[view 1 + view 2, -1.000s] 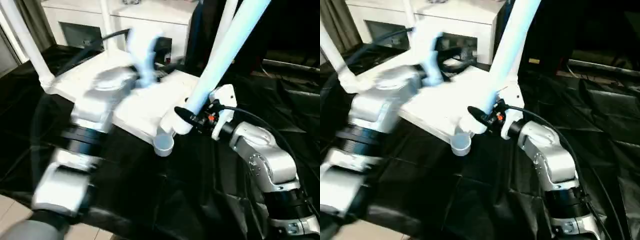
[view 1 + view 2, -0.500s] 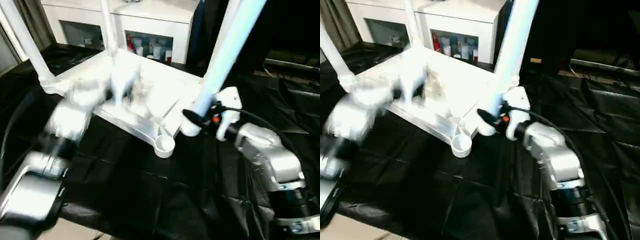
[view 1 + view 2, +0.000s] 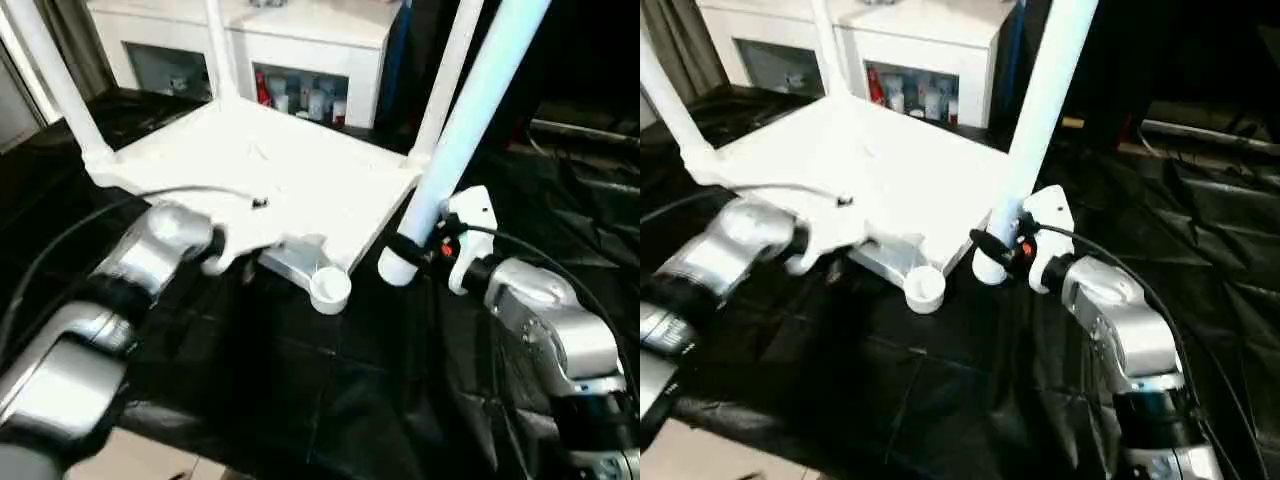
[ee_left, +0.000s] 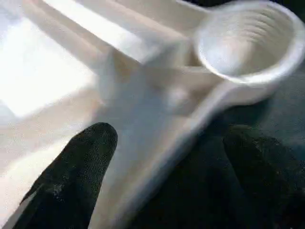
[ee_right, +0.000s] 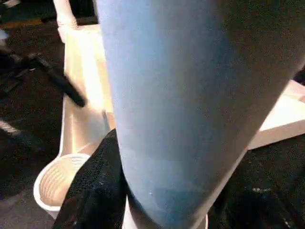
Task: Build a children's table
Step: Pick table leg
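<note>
Nearest, the right gripper (image 3: 412,252) clamps the loose leg (image 3: 462,120) low down, tilted, beside the empty corner socket (image 3: 329,287). The left gripper (image 4: 171,157), forearm stretched forward, straddles the upturned tabletop (image 3: 280,170) edge, fingers (image 4: 81,171) spread. Three legs stand fitted; behind, a cabinet (image 3: 300,40).

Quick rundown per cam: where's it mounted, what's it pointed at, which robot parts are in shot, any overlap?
Left and right eye views: head stereo pair, looking forward and down at the upturned tabletop; both silver forearms show.
Left wrist view: along the left tool, open, its fingers straddling the tabletop edge by the empty socket.
Right wrist view: along the right tool, shut on the loose leg.
Shared: that empty socket shows in all four.
</note>
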